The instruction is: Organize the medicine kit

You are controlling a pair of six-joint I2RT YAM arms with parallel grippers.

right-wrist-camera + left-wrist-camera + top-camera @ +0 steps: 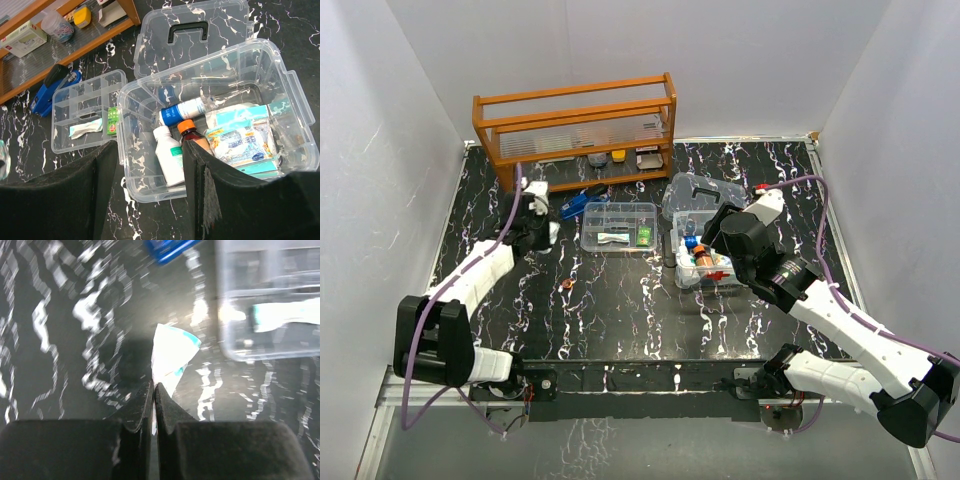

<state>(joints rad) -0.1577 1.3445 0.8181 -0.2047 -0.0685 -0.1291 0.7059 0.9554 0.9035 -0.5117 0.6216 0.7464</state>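
The medicine kit's clear box [682, 275] stands open right of centre; in the right wrist view [295, 100] it holds a white bottle [169, 159], an orange-capped brown bottle [190, 131], a blue-and-white tube [182, 111] and packets [242, 140]. Its lid [200, 30] with a dark handle lies behind it. The divided tray insert [618, 227] lies to its left, holding a white packet and a green one. My left gripper [153, 385] is shut on a white-and-teal packet [170, 357] above the table, left of the tray [270, 300]. My right gripper [150, 150] is open and empty above the box.
An orange wooden rack [575, 125] with small items stands at the back. A blue stapler [582, 202] lies between the rack and the tray. A small brownish object [567, 287] lies on the black marbled table. White walls enclose the table.
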